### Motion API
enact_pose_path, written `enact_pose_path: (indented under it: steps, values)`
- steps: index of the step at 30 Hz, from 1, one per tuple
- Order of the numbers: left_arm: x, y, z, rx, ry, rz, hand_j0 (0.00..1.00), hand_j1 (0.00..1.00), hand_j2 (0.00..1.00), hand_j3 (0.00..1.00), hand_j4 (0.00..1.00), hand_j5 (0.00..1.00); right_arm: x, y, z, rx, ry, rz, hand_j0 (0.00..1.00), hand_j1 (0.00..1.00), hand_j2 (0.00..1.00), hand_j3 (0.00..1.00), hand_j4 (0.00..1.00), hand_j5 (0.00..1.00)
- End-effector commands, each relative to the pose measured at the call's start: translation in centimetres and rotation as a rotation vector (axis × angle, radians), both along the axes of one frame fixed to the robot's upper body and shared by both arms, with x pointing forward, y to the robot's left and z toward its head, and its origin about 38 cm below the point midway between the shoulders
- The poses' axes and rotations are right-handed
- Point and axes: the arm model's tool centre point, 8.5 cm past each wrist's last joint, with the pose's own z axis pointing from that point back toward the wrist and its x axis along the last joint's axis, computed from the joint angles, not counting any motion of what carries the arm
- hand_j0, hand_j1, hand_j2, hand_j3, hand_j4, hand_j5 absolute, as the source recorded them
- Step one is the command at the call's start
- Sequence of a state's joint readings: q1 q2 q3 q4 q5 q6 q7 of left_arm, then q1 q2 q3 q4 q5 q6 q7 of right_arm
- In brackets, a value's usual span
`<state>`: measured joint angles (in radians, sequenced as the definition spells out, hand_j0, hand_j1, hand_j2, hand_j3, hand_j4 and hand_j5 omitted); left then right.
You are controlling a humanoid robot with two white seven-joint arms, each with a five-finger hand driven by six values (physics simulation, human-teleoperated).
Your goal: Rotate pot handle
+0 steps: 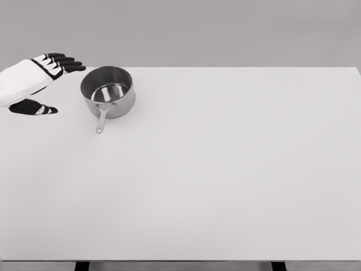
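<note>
Currently the left hand (40,79) hovers with fingers spread, empty, just beside the shiny steel pot (108,91) on the white desk (225,169), its handle (101,119) pointing toward the camera.

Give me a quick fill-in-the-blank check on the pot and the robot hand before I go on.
1. The pot stands at the table's far ____ corner.
2. Its handle points ____ the camera.
3. The left robot hand is beside the pot, fingers spread, holding ____.
4. Inside, the pot is ____.

Missing words: left; toward; nothing; empty
</note>
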<state>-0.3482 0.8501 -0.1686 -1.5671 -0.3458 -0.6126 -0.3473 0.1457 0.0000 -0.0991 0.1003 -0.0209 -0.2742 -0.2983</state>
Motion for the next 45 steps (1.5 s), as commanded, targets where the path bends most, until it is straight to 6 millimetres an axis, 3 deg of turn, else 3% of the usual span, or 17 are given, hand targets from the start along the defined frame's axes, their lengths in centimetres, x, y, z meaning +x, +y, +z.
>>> enact_pose_path:
  steps: [1,11,13,14,15,16,17,18,20,24,28,31,37,39,45]
  values:
    - [0.0,-0.2,-0.2,-0.005,0.008,-0.005,1.00,1.00,1.00,1.00,1.00,1.00,0.0,0.0,0.0,-0.002,-0.001,-0.004,1.00,1.00,1.00,1.00,1.00,1.00]
    - [-0.1,-0.5,-0.2,-0.003,0.008,-0.012,1.00,1.00,1.00,1.00,1.00,1.00,0.4,0.0,-0.1,0.001,-0.010,-0.011,1.00,1.00,1.00,1.00,1.00,1.00]
    - [0.0,-1.8,-1.7,0.001,0.036,-0.037,1.00,1.00,1.00,1.00,1.00,1.00,-0.3,0.0,0.1,-0.002,0.007,-0.011,1.00,1.00,1.00,1.00,1.00,1.00]
    - [-0.1,-2.4,-2.6,0.008,0.056,-0.051,1.00,1.00,1.00,1.00,1.00,1.00,-4.9,0.1,1.0,-0.003,0.104,-0.035,1.00,1.00,1.00,1.00,1.00,1.00]
    - [-0.3,-2.5,-3.5,0.009,0.079,-0.055,1.00,1.00,1.00,1.00,1.00,1.00,-12.1,-9.4,5.4,-0.153,0.264,-0.036,1.00,1.00,1.00,1.00,1.00,1.00]
    - [-0.5,-2.9,-4.2,-0.001,0.094,-0.062,1.00,1.00,1.00,1.00,1.00,1.00,-12.5,-8.3,5.2,-0.137,0.272,-0.041,1.00,1.00,1.00,1.00,1.00,1.00]
    - [-0.5,-3.4,-4.5,-0.013,0.096,-0.070,1.00,1.00,1.00,1.00,1.00,1.00,-9.1,0.4,2.2,0.001,0.211,-0.059,1.00,1.00,1.00,1.00,1.00,1.00]
    - [-0.5,-3.4,-4.4,-0.012,0.094,-0.069,1.00,1.00,1.00,1.00,1.00,1.00,-6.4,0.3,1.4,-0.004,0.167,-0.059,1.00,1.00,1.00,1.00,1.00,1.00]
    - [-0.5,-3.1,-4.2,-0.006,0.090,-0.064,1.00,1.00,1.00,1.00,1.00,1.00,-3.7,0.2,0.7,-0.001,0.116,-0.056,1.00,1.00,1.00,1.00,1.00,1.00]
    - [-0.3,-2.9,-2.7,-0.010,0.052,-0.062,1.00,1.00,1.00,1.00,1.00,1.00,-3.7,0.2,0.7,0.001,0.116,-0.053,1.00,1.00,1.00,1.00,1.00,1.00]
    - [-0.3,-2.5,-1.7,-0.023,0.022,-0.053,1.00,1.00,1.00,1.00,1.00,1.00,1.7,0.1,-0.3,0.007,0.022,-0.046,1.00,1.00,1.00,1.00,1.00,1.00]
    - [-0.4,-2.6,-1.1,-0.018,0.008,-0.059,1.00,1.00,1.00,1.00,1.00,1.00,1.9,0.1,-0.3,0.008,0.020,-0.046,1.00,1.00,1.00,1.00,1.00,1.00]
    - [-0.7,-3.1,-2.3,-0.031,0.034,-0.068,1.00,1.00,1.00,1.00,1.00,1.00,1.9,0.1,-0.3,0.008,0.020,-0.045,1.00,1.00,1.00,1.00,1.00,1.00]
    - [-0.6,-2.3,-1.1,-0.045,0.000,-0.044,1.00,1.00,1.00,1.00,1.00,1.00,1.9,0.1,-0.3,0.008,0.020,-0.045,1.00,1.00,1.00,1.00,1.00,1.00]
    - [-0.6,-2.4,-1.1,-0.054,-0.004,-0.044,1.00,1.00,1.00,1.00,1.00,1.00,1.9,0.1,-0.3,0.008,0.020,-0.046,1.00,1.00,1.00,1.00,1.00,1.00]
